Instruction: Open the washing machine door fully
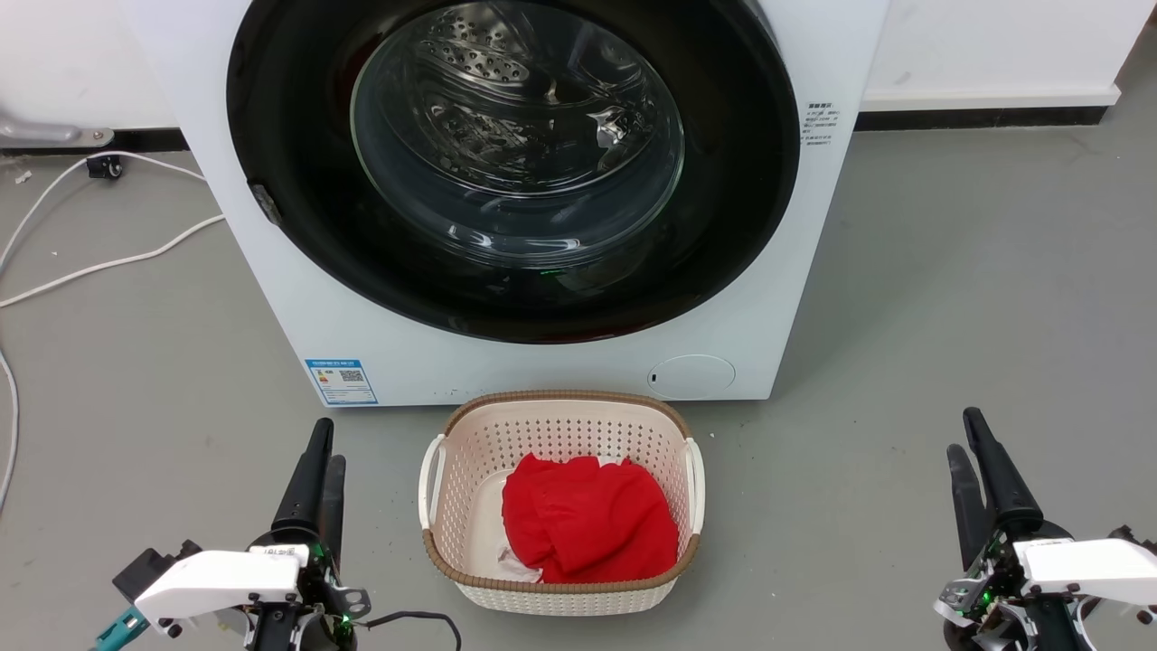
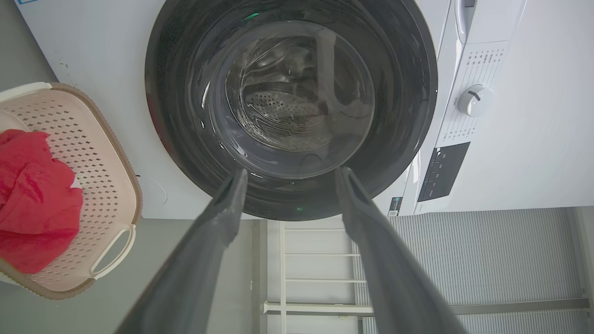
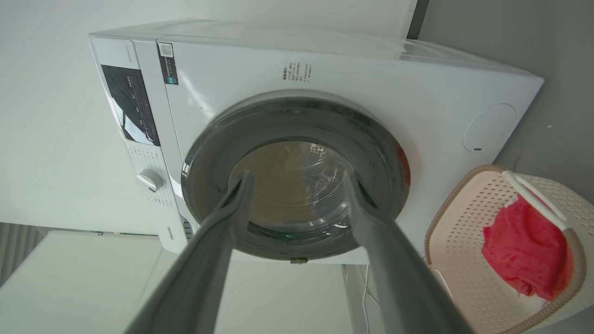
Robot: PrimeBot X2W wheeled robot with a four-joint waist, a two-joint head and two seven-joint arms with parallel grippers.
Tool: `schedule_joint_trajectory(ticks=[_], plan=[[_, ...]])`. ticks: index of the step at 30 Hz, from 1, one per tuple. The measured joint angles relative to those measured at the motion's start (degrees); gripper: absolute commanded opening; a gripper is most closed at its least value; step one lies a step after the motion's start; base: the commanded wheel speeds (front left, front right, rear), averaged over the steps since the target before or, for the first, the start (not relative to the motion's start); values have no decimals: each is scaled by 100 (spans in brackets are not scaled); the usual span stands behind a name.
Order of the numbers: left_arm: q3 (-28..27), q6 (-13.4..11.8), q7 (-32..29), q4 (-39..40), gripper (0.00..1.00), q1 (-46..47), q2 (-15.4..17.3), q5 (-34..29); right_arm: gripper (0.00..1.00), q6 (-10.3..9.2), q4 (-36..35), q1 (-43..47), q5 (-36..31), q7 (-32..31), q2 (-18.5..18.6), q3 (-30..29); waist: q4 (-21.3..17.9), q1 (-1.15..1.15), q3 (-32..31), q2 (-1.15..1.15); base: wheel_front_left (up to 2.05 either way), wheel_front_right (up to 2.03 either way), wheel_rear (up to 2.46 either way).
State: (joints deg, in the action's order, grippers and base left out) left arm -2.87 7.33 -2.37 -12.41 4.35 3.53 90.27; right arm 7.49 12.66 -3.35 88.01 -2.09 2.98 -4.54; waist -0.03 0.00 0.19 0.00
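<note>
Head view — glossy black door [image 1: 513,163] shut; left end effector [image 1: 329,441], right end effector [image 1: 964,431] spread.

- The left hand [image 1: 327,443], 2 long dark fingers on a white left wrist housing [image 1: 217,579], sits low at the left of the head view, fingers pointing up that view.
- In the left wrist view its fingers [image 2: 220,218] stand spread well apart.
- The right hand [image 1: 964,432], on a white right wrist housing [image 1: 1085,561], sits low at the right, posed alike.
- In the right wrist view its fingers [image 3: 227,218] are likewise parted.
</note>
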Motion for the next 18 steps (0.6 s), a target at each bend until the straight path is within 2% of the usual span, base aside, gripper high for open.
schedule_joint_trajectory(ticks=[9,10,18], plan=[[63,0,241,160,100,1,123,-794,100,0,-243,0,-1198,211,0,54,5,0,-5,0,0,0,0],[-4,0,309,259,100,1,110,-1201,100,0,-359,1,-1767,272,0,97,8,0,-7,0,0,0,0],[-132,0,478,577,100,0,81,-2326,100,0,-672,21,-3214,448,-1,137,8,0,-17,0,0,0,0]])
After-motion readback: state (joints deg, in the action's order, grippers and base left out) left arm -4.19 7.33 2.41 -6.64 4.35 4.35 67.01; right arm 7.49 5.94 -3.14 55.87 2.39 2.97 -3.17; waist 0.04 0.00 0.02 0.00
